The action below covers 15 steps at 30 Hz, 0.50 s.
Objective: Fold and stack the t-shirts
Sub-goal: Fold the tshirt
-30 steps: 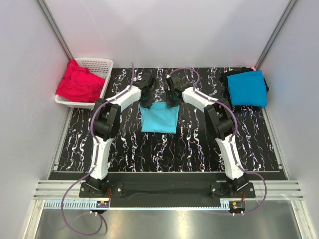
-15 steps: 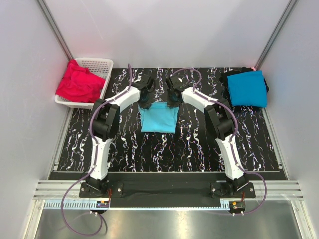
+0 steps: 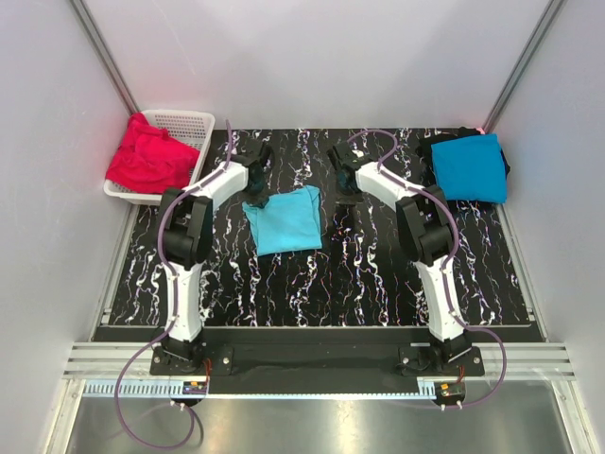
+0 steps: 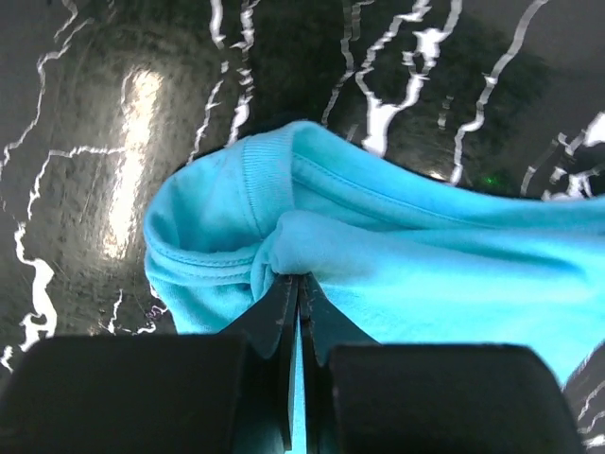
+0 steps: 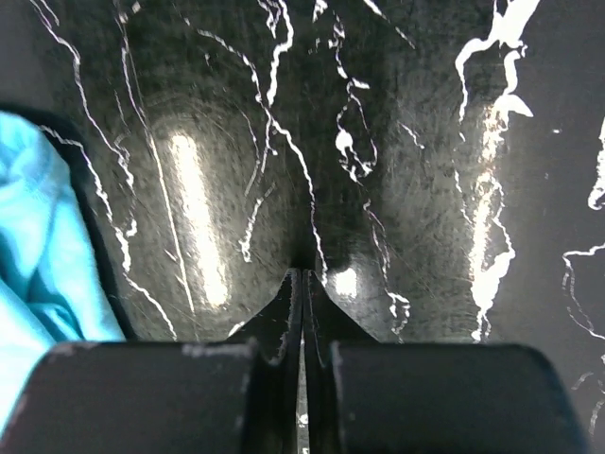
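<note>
Turquoise t-shirt (image 3: 284, 219) folded on black marbled desk (image 3: 378, 274), left end effector (image 4: 299, 288) pinched tight on its far-left corner, right end effector (image 5: 302, 284) fully closed, empty, beside shirt.

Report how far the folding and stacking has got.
Done: the blue shirt lies folded on the black shirt, far right. In hand: the left end effector is shut on an edge of the turquoise shirt; the right end effector is shut, holding nothing. Left: the red shirts, bunched in the basket.
</note>
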Tool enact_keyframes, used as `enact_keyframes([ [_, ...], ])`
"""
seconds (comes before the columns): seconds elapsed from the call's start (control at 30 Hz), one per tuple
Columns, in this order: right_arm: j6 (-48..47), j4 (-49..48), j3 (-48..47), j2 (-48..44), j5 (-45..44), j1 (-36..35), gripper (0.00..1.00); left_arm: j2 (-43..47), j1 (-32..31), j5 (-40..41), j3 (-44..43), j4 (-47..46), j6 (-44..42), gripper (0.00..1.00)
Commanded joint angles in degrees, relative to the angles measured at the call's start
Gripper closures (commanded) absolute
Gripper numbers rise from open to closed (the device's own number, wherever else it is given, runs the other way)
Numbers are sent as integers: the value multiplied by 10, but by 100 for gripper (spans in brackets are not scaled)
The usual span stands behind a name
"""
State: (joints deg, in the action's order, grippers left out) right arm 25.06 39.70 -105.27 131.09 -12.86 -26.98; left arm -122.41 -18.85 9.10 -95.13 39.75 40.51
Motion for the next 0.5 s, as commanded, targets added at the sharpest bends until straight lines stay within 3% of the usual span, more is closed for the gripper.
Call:
enact_keyframes([
  [0.0,-25,25,1,-44,-13,-4,100,39,-10,-48,-43,-11,-58,96],
  [0.13,-40,21,7,-73,-17,-8,97,83,-24,-39,-33,-20,-82,94],
  [0.2,-49,20,10,-92,-32,-21,86,107,-27,-24,-14,-20,-82,90],
  [0.23,-54,20,15,-99,-37,-26,84,132,-28,-21,-3,-19,-78,86],
  [0.27,-57,21,18,-107,-43,-34,80,146,-28,-14,6,-18,-66,68],
  [0.33,-70,20,34,-132,-53,-60,74,187,-29,13,46,-4,-45,53],
  [0.47,-85,9,71,-169,-27,-96,69,238,-30,27,125,-3,-11,49],
])
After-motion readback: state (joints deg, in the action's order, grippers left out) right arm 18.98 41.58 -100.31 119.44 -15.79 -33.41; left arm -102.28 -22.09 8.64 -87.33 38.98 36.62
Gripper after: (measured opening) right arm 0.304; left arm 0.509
